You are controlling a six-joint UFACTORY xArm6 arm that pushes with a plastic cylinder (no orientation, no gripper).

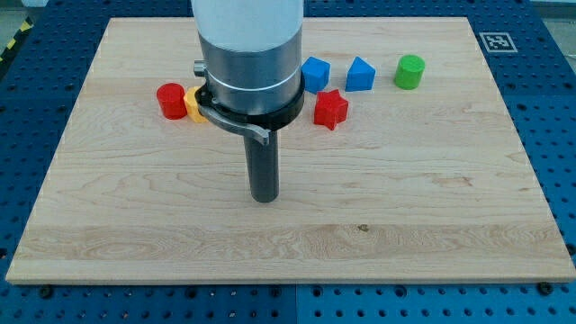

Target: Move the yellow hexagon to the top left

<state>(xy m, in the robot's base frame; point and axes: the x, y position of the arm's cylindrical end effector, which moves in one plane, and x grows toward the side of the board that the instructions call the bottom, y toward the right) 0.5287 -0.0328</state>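
Observation:
The yellow hexagon point(193, 104) lies at the view's upper left of the wooden board point(432, 180), mostly hidden behind my arm's grey housing; only its left part shows. It touches a red cylinder point(170, 100) on its left. My tip point(265, 197) rests on the board near the middle, below and to the right of the yellow hexagon, well apart from every block.
A red star block point(330, 109) sits right of my arm. Above it are a blue block point(315, 73), a blue block with a sloped top point(360, 74) and a green cylinder point(409, 71). A marker tag point(496, 40) is at the board's top right corner.

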